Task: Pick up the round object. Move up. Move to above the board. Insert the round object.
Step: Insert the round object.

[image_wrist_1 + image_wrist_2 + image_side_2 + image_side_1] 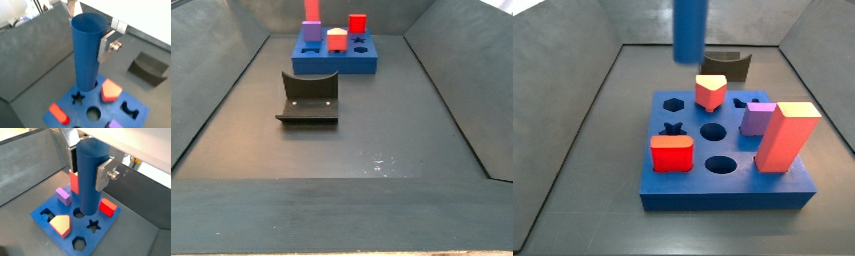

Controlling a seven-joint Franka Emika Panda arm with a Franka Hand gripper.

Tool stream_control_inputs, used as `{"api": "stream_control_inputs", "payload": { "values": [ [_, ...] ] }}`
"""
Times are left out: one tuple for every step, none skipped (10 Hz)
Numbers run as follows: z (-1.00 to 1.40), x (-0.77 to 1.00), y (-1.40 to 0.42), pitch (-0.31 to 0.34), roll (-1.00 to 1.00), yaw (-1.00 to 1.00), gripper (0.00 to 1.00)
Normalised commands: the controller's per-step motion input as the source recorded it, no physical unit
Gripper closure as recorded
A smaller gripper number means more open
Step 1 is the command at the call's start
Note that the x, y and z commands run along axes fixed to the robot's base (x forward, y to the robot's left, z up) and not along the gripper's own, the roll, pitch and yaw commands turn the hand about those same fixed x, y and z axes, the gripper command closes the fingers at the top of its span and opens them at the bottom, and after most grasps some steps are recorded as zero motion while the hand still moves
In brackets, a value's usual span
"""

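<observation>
The gripper (90,165) clamps the blue peg (89,178) upright between its silver fingers (104,175), hanging above the board (727,190). The board sits on a dark grey surface (372,140) enclosed by sloping grey walls (211,70), with the fixture (307,98) well apart from it.

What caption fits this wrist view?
Gripper jaws shut on the blue round object, hanging above the board.

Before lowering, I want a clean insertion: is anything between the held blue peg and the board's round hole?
Nothing visible. The gripper holds the blue peg upright above the board; the round hole under its tip looks open.
</observation>
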Motion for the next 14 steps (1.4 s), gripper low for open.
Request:
{"api": "stream_control_inputs", "payload": {
  "values": [
    [-0.6,0.5,-0.28,0.021,0.19,0.0,1.0],
    [-0.24,0.36,-0.27,0.247,0.42,0.0,1.0],
    [-0.16,0.37,-0.2,0.294,0.4,0.0,1.0],
    [-0.2,0.45,-0.07,0.151,0.19,0.0,1.0],
    [-0.28,0.46,0.0,0.056,0.11,-0.05,1.0],
    [-0.33,0.42,0.0,0.02,0.07,-0.06,1.0],
    [-0.37,0.39,0.0,0.0,0.04,-0.07,1.0],
    [-0.44,0.31,0.0,-0.04,0.02,-0.05,1.0],
    [-0.49,0.21,-0.03,-0.101,0.03,-0.05,1.0],
    [-0.51,0.19,-0.04,-0.121,0.04,-0.05,1.0],
    [-0.49,0.14,-0.07,-0.123,0.07,-0.05,1.0],
    [-0.41,0.02,-0.03,-0.074,0.07,0.0,1.0],
    [-0.33,0.0,-0.03,-0.007,0.11,0.0,1.0],
    [-0.32,0.0,-0.04,0.0,0.14,0.0,1.0]
  ]
}}
